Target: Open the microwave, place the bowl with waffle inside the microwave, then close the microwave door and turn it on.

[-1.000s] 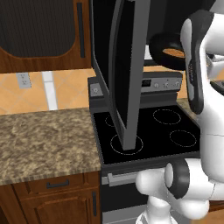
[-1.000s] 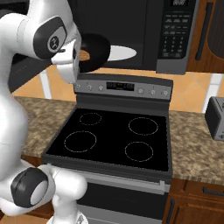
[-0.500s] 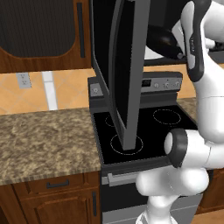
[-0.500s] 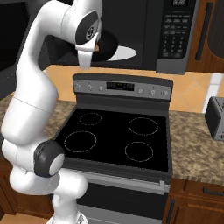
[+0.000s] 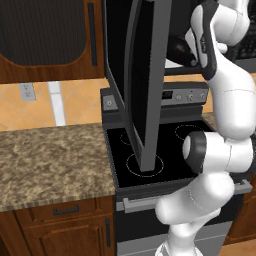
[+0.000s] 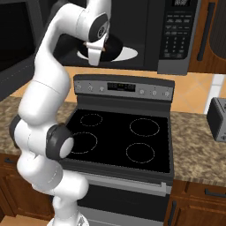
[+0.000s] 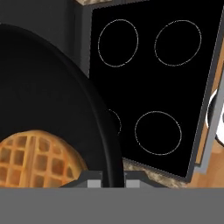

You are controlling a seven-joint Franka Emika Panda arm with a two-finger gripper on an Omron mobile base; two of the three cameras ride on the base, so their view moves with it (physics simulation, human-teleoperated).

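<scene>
Carry the bowl [image 7: 52, 100] level and straight into the microwave [image 6: 145, 31], low enough to clear the top of the cavity and high enough to clear its front lip, then lower it onto the white turntable [image 6: 128, 54] before letting go. Your tool [image 7: 107, 177] is clamped on the bowl's rim, with the waffle [image 7: 37, 157] lying inside. The bowl hangs at the cavity mouth, above the far edge of the stove [image 6: 119, 141]. The arm reaches up high, wrist bent downward, beside the microwave door [image 5: 142, 80], which is swung wide open.
</scene>
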